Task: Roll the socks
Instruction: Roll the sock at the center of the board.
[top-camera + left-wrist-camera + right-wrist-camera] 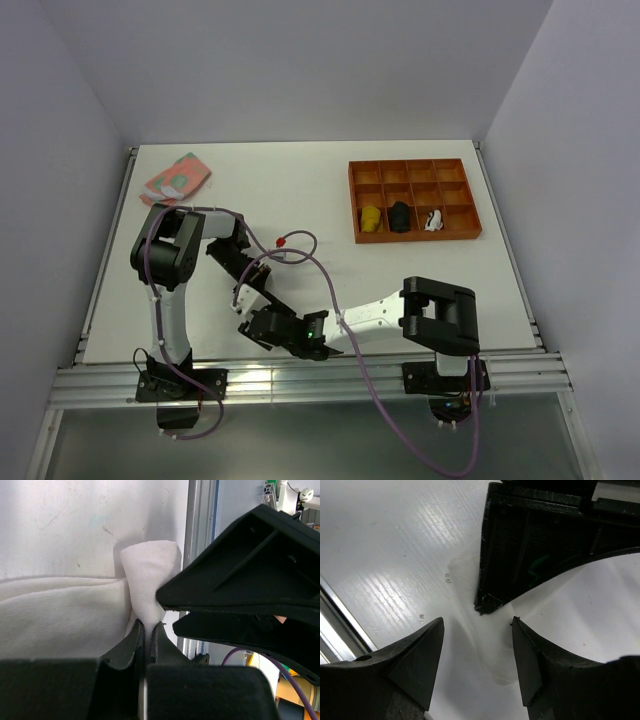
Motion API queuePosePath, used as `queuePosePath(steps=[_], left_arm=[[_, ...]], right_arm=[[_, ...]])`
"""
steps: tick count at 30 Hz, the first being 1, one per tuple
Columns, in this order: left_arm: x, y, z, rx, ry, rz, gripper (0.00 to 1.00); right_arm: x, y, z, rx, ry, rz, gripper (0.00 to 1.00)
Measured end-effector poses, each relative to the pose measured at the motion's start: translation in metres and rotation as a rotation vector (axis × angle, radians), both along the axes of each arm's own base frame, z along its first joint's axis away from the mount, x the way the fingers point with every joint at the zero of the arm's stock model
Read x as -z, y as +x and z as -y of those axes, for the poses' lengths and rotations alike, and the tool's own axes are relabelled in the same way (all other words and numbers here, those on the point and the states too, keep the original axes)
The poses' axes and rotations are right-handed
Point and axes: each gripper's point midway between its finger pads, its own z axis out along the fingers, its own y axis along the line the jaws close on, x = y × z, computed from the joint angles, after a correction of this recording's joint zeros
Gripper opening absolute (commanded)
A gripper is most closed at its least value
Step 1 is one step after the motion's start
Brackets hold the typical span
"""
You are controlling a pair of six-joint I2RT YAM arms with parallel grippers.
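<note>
A plain white sock (60,615) lies flat on the white table near its front edge. One end of it (150,565) is pulled up into a peak. My left gripper (148,630) is shut on that raised fabric. In the right wrist view the sock (492,650) lies on the table between the fingers of my right gripper (477,621), which is open and does not touch it. The two grippers are almost touching: the left gripper (248,298) is just behind the right gripper (258,325). In the top view the arms hide the sock.
An orange compartment tray (413,163) stands at the back right, holding a yellow bundle (371,219), a black bundle (400,215) and a white-and-black bundle (431,220). Pink-green patterned fabric (177,178) lies at the back left. The metal front rail (200,535) runs close beside the grippers.
</note>
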Motion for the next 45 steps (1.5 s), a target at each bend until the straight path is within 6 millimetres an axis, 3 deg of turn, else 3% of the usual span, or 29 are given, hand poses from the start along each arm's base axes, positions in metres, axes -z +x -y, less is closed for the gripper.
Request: queuePosePath(steps=[12, 18, 21, 25, 26, 36, 45], left_arm=[[-0.001, 0.001, 0.000, 0.007, -0.016, 0.003, 0.00], [0.000, 0.001, 0.001, 0.013, -0.023, 0.005, 0.01], [0.000, 0.001, 0.001, 0.013, -0.023, 0.003, 0.00], [-0.001, 0.001, 0.001, 0.012, -0.022, 0.001, 0.00], [-0.001, 0.002, 0.001, 0.010, -0.022, 0.001, 0.00], [-0.003, 0.015, 0.002, -0.062, 0.017, -0.020, 0.23], [-0.009, 0.046, -0.004, -0.166, 0.005, 0.021, 0.29]], right_arm=[[0.008, 0.003, 0.010, 0.012, -0.041, 0.020, 0.62], [0.023, 0.005, 0.013, 0.016, -0.078, 0.032, 0.57], [0.023, 0.007, 0.013, 0.023, -0.079, 0.040, 0.51], [0.022, 0.011, 0.015, 0.037, -0.084, 0.057, 0.15], [0.022, 0.011, 0.015, 0.040, -0.084, 0.061, 0.14], [0.020, 0.017, 0.018, 0.068, -0.084, 0.080, 0.10], [0.021, 0.021, 0.020, 0.085, -0.082, 0.083, 0.09]])
